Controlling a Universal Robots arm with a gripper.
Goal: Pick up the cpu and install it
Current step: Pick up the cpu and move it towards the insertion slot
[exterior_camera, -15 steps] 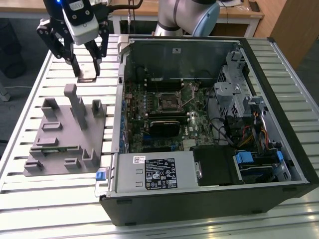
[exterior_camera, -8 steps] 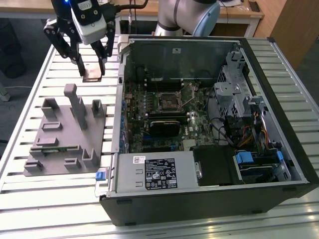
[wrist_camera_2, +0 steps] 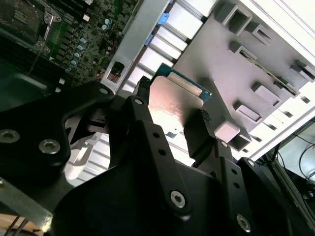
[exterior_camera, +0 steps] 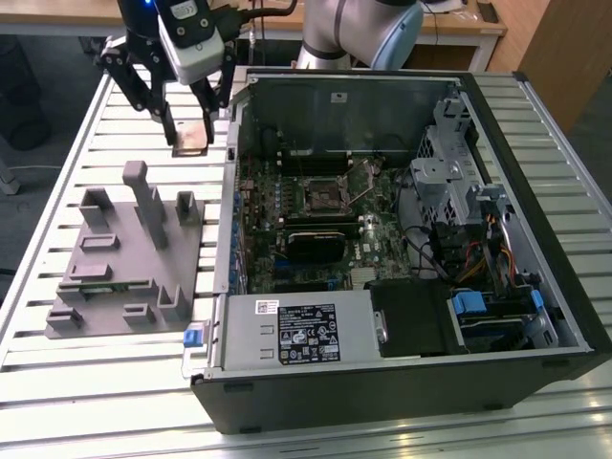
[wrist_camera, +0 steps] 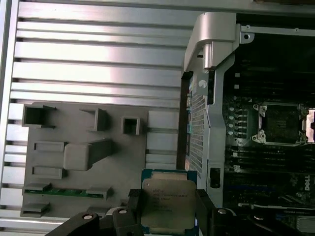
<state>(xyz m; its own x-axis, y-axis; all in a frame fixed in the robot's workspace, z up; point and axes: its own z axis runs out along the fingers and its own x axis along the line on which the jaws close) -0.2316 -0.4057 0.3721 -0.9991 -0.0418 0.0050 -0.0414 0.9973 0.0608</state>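
Pincer fingers are clamped on the cpu, gripping it by two opposite edges, and hold it above the slatted metal surface. Beneath everything, that surface runs out on all sides of the pincer. An open computer case lies on it, just beside the pincer toward the exterior view's right, with the motherboard exposed inside. A grey holder (a moulded block with several pockets and posts) sits on the surface on the pincer's other side, nearer the camera in the exterior view. In the first wrist view its edge lies partly under the held chip. The metal-framed socket on the motherboard is well apart from the pincer and has nothing seated in it. In both wrist views the cpu shows its silvery top between the fingers. A green memory stick rests in a slot of the holder.
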